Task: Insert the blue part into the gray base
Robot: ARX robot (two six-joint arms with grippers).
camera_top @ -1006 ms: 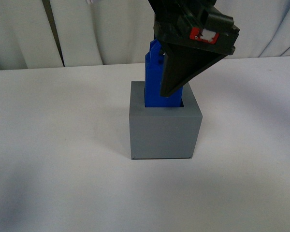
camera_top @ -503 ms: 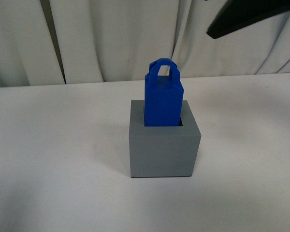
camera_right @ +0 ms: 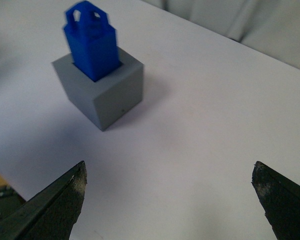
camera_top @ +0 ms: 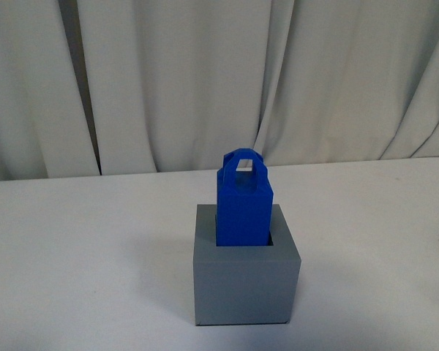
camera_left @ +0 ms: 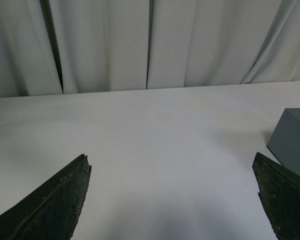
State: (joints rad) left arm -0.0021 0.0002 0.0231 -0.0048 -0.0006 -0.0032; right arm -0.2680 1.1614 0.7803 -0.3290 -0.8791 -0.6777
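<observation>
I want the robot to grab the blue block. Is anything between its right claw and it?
No. Only bare white table lies between the open right gripper and the blue part, which stands in the gray base's recess. Nothing visible blocks the way.

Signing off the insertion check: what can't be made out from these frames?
1. Seating depth: the lower end of the blue part is hidden by the walls of the gray base, in the front and right wrist views.
2. Left wrist view: gray base cut off by the frame edge, recess unseen.
3. Of the left gripper and right gripper only fingertips show in the wrist views; neither appears in the front view.
</observation>
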